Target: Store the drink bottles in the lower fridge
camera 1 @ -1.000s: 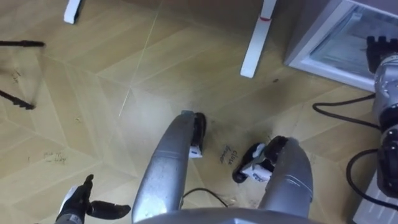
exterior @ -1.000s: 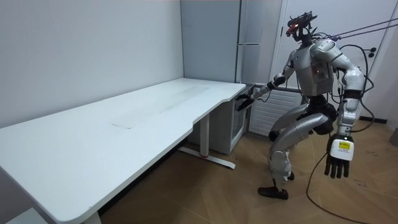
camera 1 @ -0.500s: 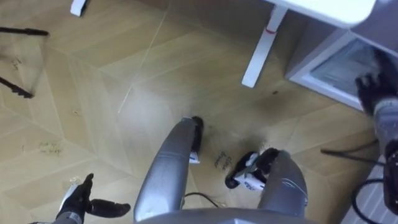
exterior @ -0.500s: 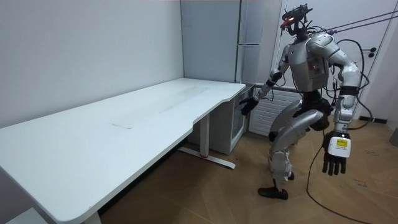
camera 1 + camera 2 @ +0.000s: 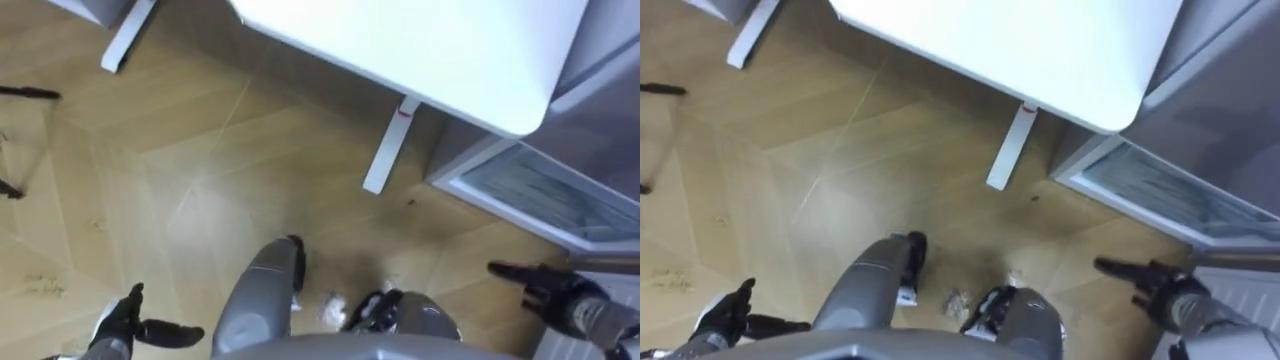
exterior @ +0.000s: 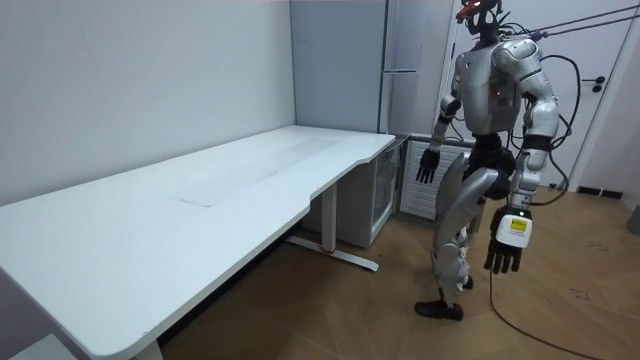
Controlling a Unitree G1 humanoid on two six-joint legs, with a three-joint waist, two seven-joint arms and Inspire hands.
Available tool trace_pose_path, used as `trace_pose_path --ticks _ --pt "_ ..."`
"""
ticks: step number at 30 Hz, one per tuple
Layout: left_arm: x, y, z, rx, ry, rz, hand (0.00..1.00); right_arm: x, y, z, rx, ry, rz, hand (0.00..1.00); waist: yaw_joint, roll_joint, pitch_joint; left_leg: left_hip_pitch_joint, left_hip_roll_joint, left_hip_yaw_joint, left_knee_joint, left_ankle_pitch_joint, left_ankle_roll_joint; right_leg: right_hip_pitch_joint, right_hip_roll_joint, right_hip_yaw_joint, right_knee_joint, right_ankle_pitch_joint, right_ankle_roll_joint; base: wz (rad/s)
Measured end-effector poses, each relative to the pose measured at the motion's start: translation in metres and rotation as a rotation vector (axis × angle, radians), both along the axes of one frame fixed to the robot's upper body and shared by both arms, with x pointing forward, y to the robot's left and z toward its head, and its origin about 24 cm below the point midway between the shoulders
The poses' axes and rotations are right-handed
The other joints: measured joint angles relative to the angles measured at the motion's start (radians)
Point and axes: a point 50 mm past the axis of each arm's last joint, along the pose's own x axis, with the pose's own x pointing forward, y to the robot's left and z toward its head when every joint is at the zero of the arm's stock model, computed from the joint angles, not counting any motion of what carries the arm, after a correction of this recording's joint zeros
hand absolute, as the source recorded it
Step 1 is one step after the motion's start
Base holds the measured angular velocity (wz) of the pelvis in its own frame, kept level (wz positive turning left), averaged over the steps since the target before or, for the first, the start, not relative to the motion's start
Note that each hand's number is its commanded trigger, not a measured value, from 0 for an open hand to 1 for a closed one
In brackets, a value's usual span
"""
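In the left eye view the robot's right hand [image 5: 545,288] hangs empty with its fingers straight and spread. Just beyond its fingertips is the low white glass-fronted fridge [image 5: 530,192], and above that the rounded corner of the white table top [image 5: 420,50]. The left hand [image 5: 125,322] is also empty, thumb apart from straight fingers, over the pale wooden floor [image 5: 200,150], well away from the fridge.

The room view has the robot standing upright at the table's end, its right hand [image 6: 428,165] near the fridge [image 6: 385,205] and its left hand [image 6: 507,245] by its thigh. A tall grey cabinet fridge [image 6: 400,60] stands behind.

The right eye view agrees: right hand [image 5: 1155,280] loose, near the glass.

Neither hand carries a drink, and I cannot tell where the drinks stand. The fridge door looks closed. A reach from here could knock the fingers on the glass or the table corner, since both lie close by.
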Motion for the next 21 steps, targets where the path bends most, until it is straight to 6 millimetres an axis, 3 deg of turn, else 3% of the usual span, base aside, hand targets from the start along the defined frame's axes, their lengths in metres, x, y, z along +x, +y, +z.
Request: trace_pose_path --ticks 4,7,11,14,19,21 --pt "-0.003 -0.006 -0.004 -0.012 0.004 0.019 0.00 -0.018 0.015 -0.011 0.048 0.013 -0.043 0.00 -0.011 -0.004 -0.0003 0.099 0.004 0.028 -0.073 0.008 0.000 0.086 0.016 0.016 -0.081 0.028 0.010 -0.16" --pt "-0.016 -0.015 -0.008 -0.032 0.027 0.052 0.00 -0.038 0.035 -0.022 0.113 0.042 -0.065 0.00 -0.028 -0.009 -0.0029 0.198 0.003 0.042 -0.128 0.011 -0.001 0.179 0.033 0.021 -0.168 0.050 0.022 -0.10" --pt "-0.023 -0.024 -0.012 -0.034 0.037 0.064 0.00 -0.060 0.059 -0.031 0.186 0.061 -0.061 0.00 -0.038 -0.027 -0.0050 0.310 -0.005 0.059 -0.194 0.012 -0.002 0.287 0.044 0.029 -0.251 0.066 0.037 -0.06" --pt "-0.023 -0.027 -0.012 -0.035 0.032 0.075 0.00 -0.061 0.066 -0.033 0.206 0.070 -0.007 0.00 -0.061 -0.035 -0.0114 0.358 -0.006 0.069 -0.221 0.011 -0.003 0.331 0.053 0.044 -0.293 0.080 0.039 -0.10" --pt "-0.009 -0.031 -0.012 -0.058 -0.035 0.139 0.00 -0.062 0.072 -0.035 0.215 0.069 0.051 0.00 -0.076 -0.044 -0.0116 0.421 -0.008 0.087 -0.265 0.011 -0.003 0.389 0.062 0.060 -0.346 0.105 0.046 -0.14" --pt "-0.010 -0.031 -0.012 -0.045 -0.038 0.146 0.00 -0.061 0.080 -0.037 0.229 0.065 0.084 0.00 -0.080 -0.047 -0.0118 0.452 -0.005 0.111 -0.283 0.011 -0.003 0.397 0.062 0.095 -0.349 0.111 0.047 -0.33"
